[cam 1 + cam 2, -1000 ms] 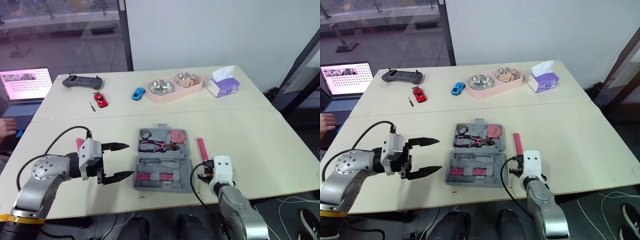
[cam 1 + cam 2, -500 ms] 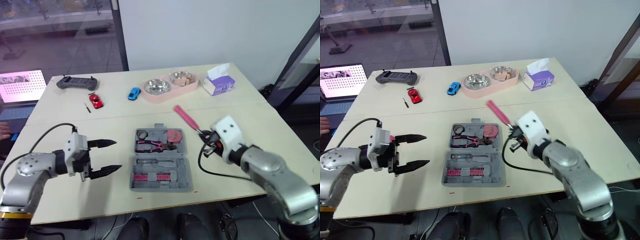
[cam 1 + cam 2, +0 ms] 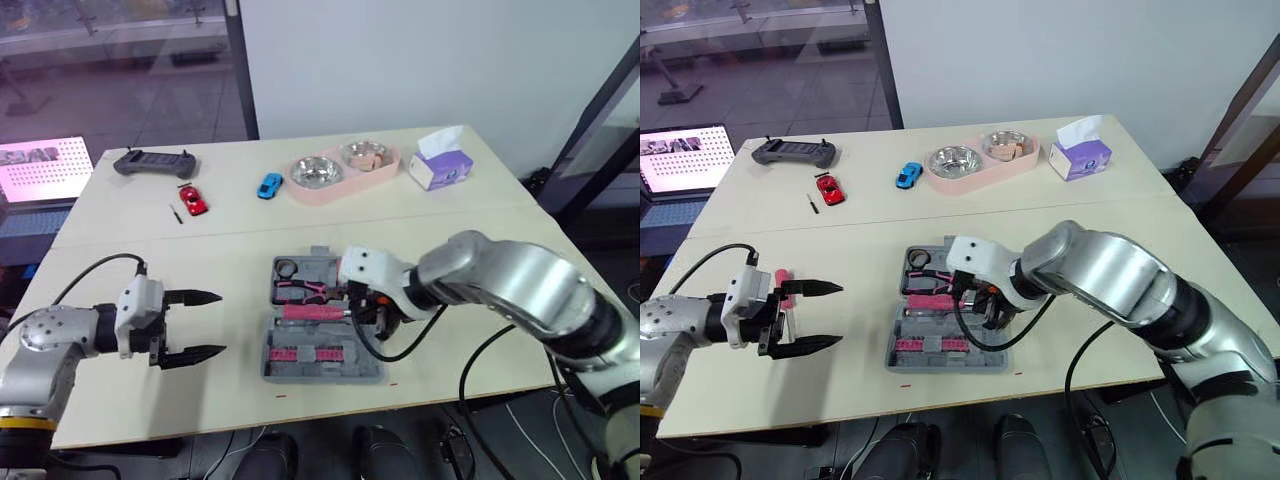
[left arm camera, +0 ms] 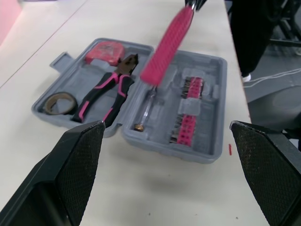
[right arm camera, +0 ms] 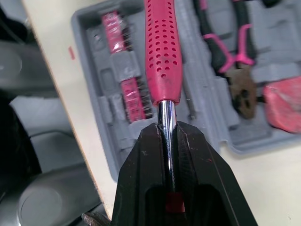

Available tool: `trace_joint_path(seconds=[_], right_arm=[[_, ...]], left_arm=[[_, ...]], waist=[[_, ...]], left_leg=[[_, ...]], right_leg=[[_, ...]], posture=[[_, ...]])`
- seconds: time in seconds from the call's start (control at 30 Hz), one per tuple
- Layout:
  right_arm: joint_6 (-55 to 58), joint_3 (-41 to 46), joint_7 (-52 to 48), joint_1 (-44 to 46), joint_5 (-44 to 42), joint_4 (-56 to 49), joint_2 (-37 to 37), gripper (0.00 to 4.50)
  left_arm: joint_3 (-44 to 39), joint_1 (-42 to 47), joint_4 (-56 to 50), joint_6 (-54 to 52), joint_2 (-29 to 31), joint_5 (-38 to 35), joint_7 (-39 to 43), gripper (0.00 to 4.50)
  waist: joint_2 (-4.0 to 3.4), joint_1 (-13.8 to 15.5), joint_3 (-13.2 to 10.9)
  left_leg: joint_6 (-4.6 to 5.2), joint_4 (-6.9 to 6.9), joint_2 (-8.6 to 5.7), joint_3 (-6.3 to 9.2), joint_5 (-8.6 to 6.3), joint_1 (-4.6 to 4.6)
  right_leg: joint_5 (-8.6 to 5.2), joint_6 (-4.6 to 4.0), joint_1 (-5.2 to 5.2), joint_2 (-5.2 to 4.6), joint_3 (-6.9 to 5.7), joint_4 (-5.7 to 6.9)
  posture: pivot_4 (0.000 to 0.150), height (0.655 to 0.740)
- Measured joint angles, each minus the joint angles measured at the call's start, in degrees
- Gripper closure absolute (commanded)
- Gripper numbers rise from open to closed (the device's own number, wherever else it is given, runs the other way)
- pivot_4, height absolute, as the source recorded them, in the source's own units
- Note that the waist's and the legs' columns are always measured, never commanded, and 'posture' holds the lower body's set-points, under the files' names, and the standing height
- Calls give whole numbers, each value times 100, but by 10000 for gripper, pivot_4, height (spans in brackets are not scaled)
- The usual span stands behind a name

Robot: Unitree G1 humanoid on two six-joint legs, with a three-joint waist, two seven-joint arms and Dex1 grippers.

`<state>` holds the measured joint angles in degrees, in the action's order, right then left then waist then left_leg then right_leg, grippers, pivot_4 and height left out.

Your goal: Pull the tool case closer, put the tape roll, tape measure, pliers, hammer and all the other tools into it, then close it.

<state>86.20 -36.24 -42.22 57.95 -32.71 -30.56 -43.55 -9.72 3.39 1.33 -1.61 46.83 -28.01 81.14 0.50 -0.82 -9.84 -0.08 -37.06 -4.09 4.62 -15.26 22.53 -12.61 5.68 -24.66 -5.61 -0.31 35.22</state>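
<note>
Over the table (image 3: 480, 250), your right claw (image 5: 168, 129) had the hammer (image 5: 162, 52) clamped above the case (image 4: 207, 153), left claw (image 3: 220, 322) spread wide; you needed to lower it flat.

It looks like a robotics lab or office: a long pale table (image 3: 1120, 230), an open laptop (image 3: 685, 160) at its left end, and a glass partition (image 3: 770, 60) behind it.

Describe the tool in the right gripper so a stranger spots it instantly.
On the pale table sits an open grey tool case. Over it, shaft pinched in the jaws of the right gripper, is the pink-handled tool: its grip is all pink and dotted with holes, unlike the black-and-pink pliers in the case.
</note>
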Motion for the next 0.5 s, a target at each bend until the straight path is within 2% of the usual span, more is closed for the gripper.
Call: trace_joint_path(seconds=[0.13, 0.27, 0.5], right_arm=[[-60, -444, 64, 125, 185, 278, 196, 44327], [-64, -646, 134, 126, 221, 396, 588, 44327], [-275, -866, 201, 124, 399, 710, 855, 44327]], left_arm=[[8, -108, -54, 80, -60, 4, -7, 0], [7, -118, -152, 87, -79, 4, -23, 0], [8, -145, -204, 86, -94, 4, -43, 0]], waist=[[0, -1, 0], [0, 3, 0], [0, -3, 0]], left_leg=[[-1, 0, 0, 0, 0, 1], [-1, -1, 0, 1, 0, 0], [-1, 0, -2, 1, 0, 0]], right_leg=[[1, -1, -1, 1, 0, 1], [3, 0, -1, 1, 0, 2], [13, 14, -4, 3, -1, 5]], posture=[[1500, 7400], [1500, 7400], [1500, 7400]])
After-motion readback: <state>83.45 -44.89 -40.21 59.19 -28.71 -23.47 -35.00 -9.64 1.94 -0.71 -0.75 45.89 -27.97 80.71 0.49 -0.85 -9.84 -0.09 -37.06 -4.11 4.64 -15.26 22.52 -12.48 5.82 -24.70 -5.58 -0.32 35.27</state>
